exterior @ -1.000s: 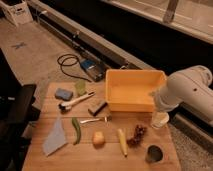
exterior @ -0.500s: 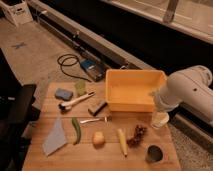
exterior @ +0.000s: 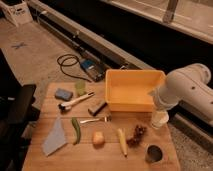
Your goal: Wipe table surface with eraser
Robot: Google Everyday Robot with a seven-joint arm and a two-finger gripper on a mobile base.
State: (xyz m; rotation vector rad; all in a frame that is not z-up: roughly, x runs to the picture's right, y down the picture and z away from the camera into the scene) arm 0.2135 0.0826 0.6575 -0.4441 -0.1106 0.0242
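Observation:
The eraser (exterior: 97, 107), a small dark block, lies on the light wooden table surface (exterior: 100, 161) just in front of the yellow bin's left corner. My white arm reaches in from the right. Its gripper (exterior: 158, 102) hangs at the bin's right front corner, above the table's right edge and well to the right of the eraser. Nothing shows in its hold.
A yellow bin (exterior: 131, 89) fills the back right. A blue sponge (exterior: 63, 93), a white-handled brush (exterior: 75, 101), a blue cloth (exterior: 55, 138), a green pod (exterior: 76, 130), fruit (exterior: 98, 138), grapes (exterior: 136, 134), a dark cup (exterior: 153, 153) and a white cup (exterior: 159, 119) lie about. A black chair (exterior: 17, 105) stands left.

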